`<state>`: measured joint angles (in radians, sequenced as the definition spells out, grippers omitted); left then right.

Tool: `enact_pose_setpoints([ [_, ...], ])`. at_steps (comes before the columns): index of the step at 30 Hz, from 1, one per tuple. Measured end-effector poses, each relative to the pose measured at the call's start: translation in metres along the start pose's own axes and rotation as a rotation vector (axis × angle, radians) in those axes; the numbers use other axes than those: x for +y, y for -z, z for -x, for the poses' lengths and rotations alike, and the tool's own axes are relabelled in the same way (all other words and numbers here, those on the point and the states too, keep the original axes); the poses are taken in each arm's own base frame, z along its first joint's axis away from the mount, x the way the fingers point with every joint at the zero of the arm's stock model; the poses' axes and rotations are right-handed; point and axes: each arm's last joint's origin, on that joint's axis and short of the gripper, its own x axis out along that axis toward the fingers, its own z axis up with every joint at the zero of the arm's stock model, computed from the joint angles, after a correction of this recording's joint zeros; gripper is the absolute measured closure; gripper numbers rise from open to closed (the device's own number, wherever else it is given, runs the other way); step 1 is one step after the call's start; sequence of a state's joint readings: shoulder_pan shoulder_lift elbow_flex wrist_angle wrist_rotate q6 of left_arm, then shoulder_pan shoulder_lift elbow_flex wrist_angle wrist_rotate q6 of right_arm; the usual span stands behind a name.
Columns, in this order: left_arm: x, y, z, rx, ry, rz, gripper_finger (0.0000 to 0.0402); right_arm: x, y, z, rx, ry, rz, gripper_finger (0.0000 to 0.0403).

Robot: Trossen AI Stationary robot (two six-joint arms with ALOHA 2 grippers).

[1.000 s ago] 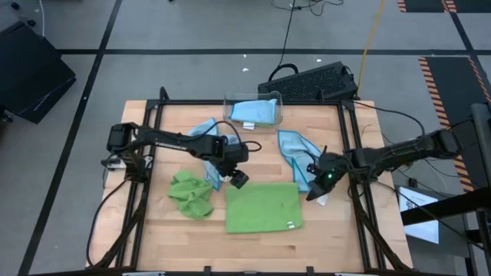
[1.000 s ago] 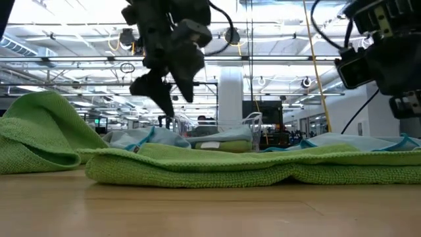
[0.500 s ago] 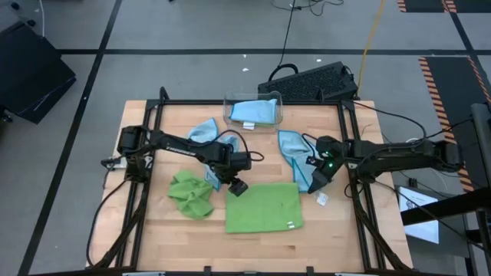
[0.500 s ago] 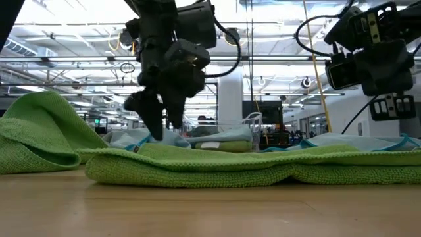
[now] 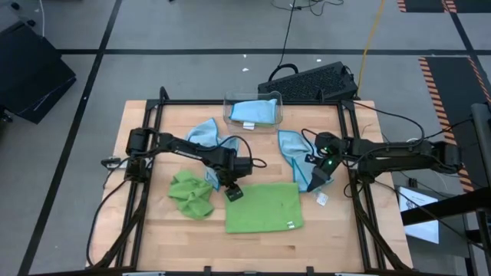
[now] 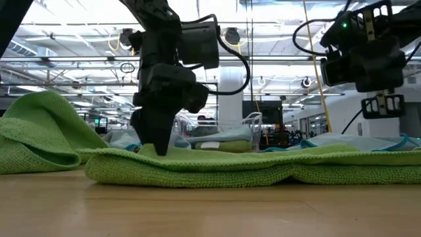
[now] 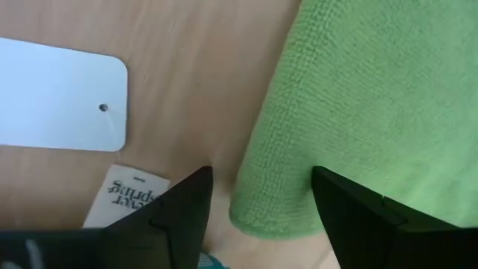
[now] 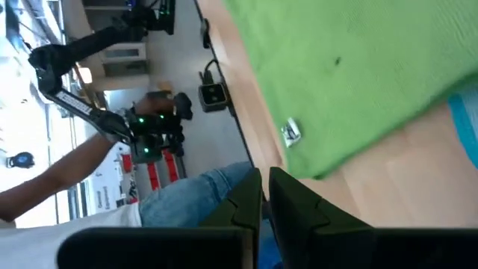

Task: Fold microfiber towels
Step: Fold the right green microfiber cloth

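— Where is the left end effector (image 5: 234, 192)?

— Centre of the high view, lowered to the upper-left corner of the flat green towel (image 5: 263, 207). Its fingers (image 7: 183, 213) are spread apart, straddling that corner, with the wooden bench (image 5: 345, 238) and a white tag (image 7: 60, 96) beside it.

— And the right end effector (image 5: 320, 179)?

— Right of centre, raised over a light blue towel (image 5: 294, 153), its fingers pressed together.

— The other towels?

— A crumpled green towel (image 5: 191, 193) lies lower left of the left end effector, a blue towel (image 5: 205, 134) sits under that arm, and a folded blue one (image 5: 254, 112) rests in the clear bin (image 5: 280, 115) at the upper centre.
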<state>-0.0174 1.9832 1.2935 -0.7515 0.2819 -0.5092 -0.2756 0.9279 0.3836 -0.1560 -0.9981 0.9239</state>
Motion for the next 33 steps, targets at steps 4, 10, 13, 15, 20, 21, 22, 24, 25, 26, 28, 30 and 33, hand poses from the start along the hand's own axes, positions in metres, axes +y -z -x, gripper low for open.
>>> enact_pose_setpoints([
  [4, 0.001, 0.0, 0.0, -0.005, -0.023, -0.028, 0.0231, 0.008, -0.009, -0.001, -0.08, -0.039, 0.036, 0.0383],
  [10, -0.002, 0.004, 0.009, -0.022, -0.009, -0.027, 0.0378, 0.018, -0.03, -0.006, -0.229, -0.09, 0.075, 0.0383],
  [13, -0.009, 0.006, 0.025, -0.065, 0.014, -0.005, 0.0389, 0.026, -0.044, -0.012, -0.257, -0.059, 0.138, 0.0381],
  [15, -0.012, 0.008, 0.034, -0.098, 0.026, -0.015, 0.0388, 0.036, -0.057, -0.019, -0.257, -0.04, 0.218, 0.0375],
  [20, -0.018, 0.014, 0.051, -0.143, 0.046, -0.014, 0.0395, 0.053, -0.096, -0.047, -0.251, 0.029, 0.405, 0.0338],
  [21, -0.02, 0.016, 0.055, -0.154, 0.053, -0.022, 0.0393, 0.054, -0.104, -0.053, -0.246, 0.043, 0.435, 0.0327],
  [22, -0.022, 0.017, 0.058, -0.165, 0.057, -0.029, 0.0392, 0.054, -0.111, -0.06, -0.247, 0.062, 0.463, 0.0314],
  [24, -0.025, 0.019, 0.059, -0.168, 0.061, -0.037, 0.0393, 0.054, -0.125, -0.073, -0.227, 0.08, 0.523, 0.0286],
  [25, -0.026, 0.019, 0.059, -0.169, 0.064, -0.031, 0.0395, 0.054, -0.132, -0.079, -0.215, 0.086, 0.555, 0.0271],
  [26, -0.027, 0.02, 0.058, -0.164, 0.068, -0.025, 0.0397, 0.053, -0.137, -0.085, -0.199, 0.087, 0.585, 0.0256],
  [28, -0.03, 0.023, 0.059, -0.159, 0.081, -0.02, 0.0396, 0.054, -0.146, -0.098, -0.162, 0.08, 0.662, 0.0226],
  [30, -0.034, 0.023, 0.059, -0.173, 0.093, -0.02, 0.0392, 0.053, -0.152, -0.11, -0.126, 0.07, 0.726, 0.0202],
  [33, -0.039, 0.024, 0.057, -0.188, 0.096, -0.017, 0.0396, 0.05, -0.16, -0.125, -0.098, 0.073, 0.786, 0.0181],
])
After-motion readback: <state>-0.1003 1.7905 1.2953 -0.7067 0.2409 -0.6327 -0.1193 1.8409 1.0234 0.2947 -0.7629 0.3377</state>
